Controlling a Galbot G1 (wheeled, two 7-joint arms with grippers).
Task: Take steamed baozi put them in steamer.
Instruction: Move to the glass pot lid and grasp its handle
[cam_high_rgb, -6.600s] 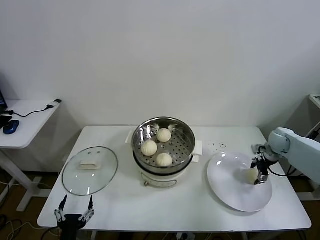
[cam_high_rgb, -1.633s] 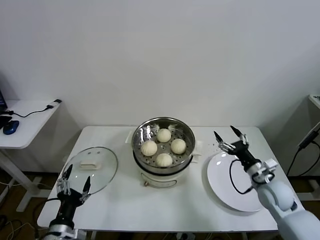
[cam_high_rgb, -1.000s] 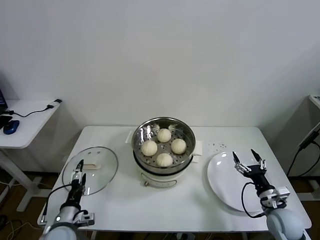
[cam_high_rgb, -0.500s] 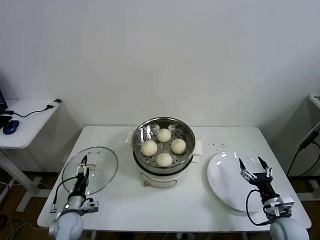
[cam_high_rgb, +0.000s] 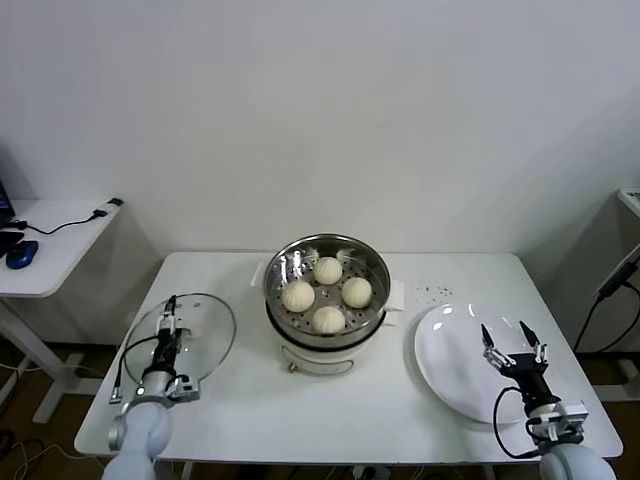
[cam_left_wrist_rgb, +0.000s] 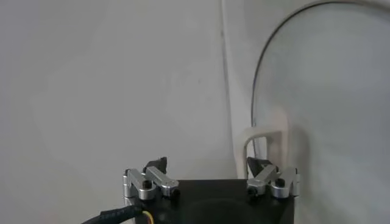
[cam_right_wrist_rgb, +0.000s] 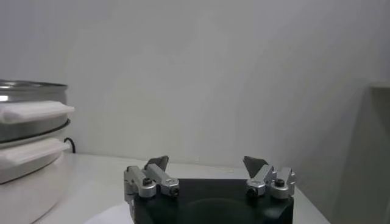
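Several cream-white baozi (cam_high_rgb: 328, 269) lie in the shiny steel steamer (cam_high_rgb: 372, 266) on its white pot base at the table's middle. My right gripper (cam_high_rgb: 513, 338) is open and empty, low over the near right part of the white plate (cam_high_rgb: 450, 350). It also shows open in the right wrist view (cam_right_wrist_rgb: 206, 162), where the steamer's edge (cam_right_wrist_rgb: 30, 112) is off to one side. My left gripper (cam_high_rgb: 171, 308) stands at the handle of the glass lid (cam_high_rgb: 205, 330), pointing forward. In the left wrist view it (cam_left_wrist_rgb: 208, 162) is open and empty.
The glass lid with its white handle (cam_high_rgb: 182, 327) lies at the table's left. The white plate at the right holds nothing. A side desk (cam_high_rgb: 50, 240) with a blue mouse stands at far left. The pot's white handles stick out beside the steamer.
The fourth baozi went from the plate into the steamer. Since then my right gripper has drawn back toward the table's near right, and my left gripper has moved to the lid's handle.
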